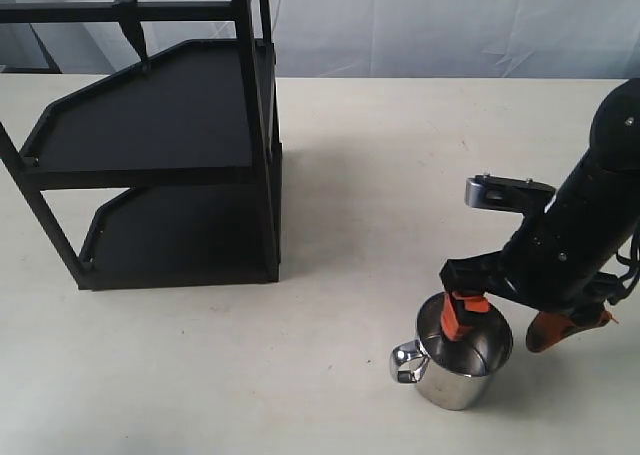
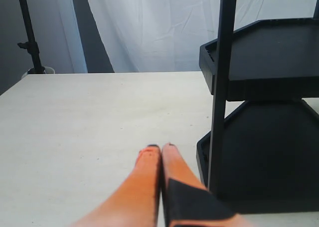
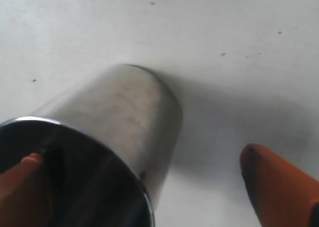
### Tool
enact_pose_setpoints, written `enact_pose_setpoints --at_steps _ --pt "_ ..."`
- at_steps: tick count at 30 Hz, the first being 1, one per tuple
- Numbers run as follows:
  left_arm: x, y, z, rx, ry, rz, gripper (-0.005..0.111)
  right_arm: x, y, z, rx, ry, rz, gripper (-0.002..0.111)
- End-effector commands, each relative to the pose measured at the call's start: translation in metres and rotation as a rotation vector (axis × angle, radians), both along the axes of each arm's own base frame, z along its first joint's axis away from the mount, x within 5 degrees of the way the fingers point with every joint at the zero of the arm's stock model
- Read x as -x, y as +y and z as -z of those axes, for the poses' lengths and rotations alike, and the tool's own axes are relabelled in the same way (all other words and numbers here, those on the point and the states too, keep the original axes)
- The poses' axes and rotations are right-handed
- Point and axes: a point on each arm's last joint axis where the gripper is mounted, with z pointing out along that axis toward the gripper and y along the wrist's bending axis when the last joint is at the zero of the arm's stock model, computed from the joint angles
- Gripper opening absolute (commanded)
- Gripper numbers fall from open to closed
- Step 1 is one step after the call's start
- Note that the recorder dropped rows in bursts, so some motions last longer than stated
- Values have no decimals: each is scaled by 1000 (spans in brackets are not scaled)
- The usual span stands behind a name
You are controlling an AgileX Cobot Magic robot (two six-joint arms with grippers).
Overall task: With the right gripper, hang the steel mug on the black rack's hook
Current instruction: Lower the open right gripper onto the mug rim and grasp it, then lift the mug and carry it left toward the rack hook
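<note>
I have the right gripper (image 1: 505, 325) spread open astride the wall of the steel mug (image 1: 460, 360), one finger inside the bowl, the other outside, not yet pinching. If I close off-centre, I expect the polished wall to slip or the mug to tip on the table (image 1: 400, 175). The black rack (image 1: 160, 145) and its hook (image 1: 131, 25) stand well apart from the mug, so a weak grip risks dropping it in transit. The left gripper (image 2: 160, 148) sits pressed together, idle.

The exterior view looks down from high over the desk (image 1: 330, 175) at the rack (image 1: 170, 145) and mug (image 1: 460, 360), the left wrist view sits low beside the rack (image 2: 264, 112), and the right wrist view is very near the mug (image 3: 114, 132).
</note>
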Motion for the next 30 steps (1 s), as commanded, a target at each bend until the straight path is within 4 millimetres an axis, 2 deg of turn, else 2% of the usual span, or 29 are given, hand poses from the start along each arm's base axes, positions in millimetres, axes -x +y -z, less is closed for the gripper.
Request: enact_pose_setpoints --at_steps 1,3,4,5,10,12,18,23,30 --pt "0 0 -2 -6 -13 1 1 0 -1 1 15 -4 10 51" --pt "0 0 -2 -6 -13 1 1 0 -1 1 15 -4 10 25" --pt "0 0 -2 -6 -13 1 1 0 -1 1 15 -4 10 3" --pt "0 0 -2 -6 -13 1 1 0 -1 1 15 -3 13 1" --pt "0 0 -2 -6 -13 1 1 1 0 0 2 6 21 3" --pt "0 0 -2 -6 -13 1 1 2 5 -4 -54 8 18 1" --pt "0 0 -2 -6 -13 1 1 5 35 -36 -478 -41 -14 -1" --pt "0 0 -2 -6 -13 1 1 -3 53 -59 -793 -84 78 -1" --pt "0 0 -2 -6 -13 1 1 -9 76 -82 -991 -114 170 -1"
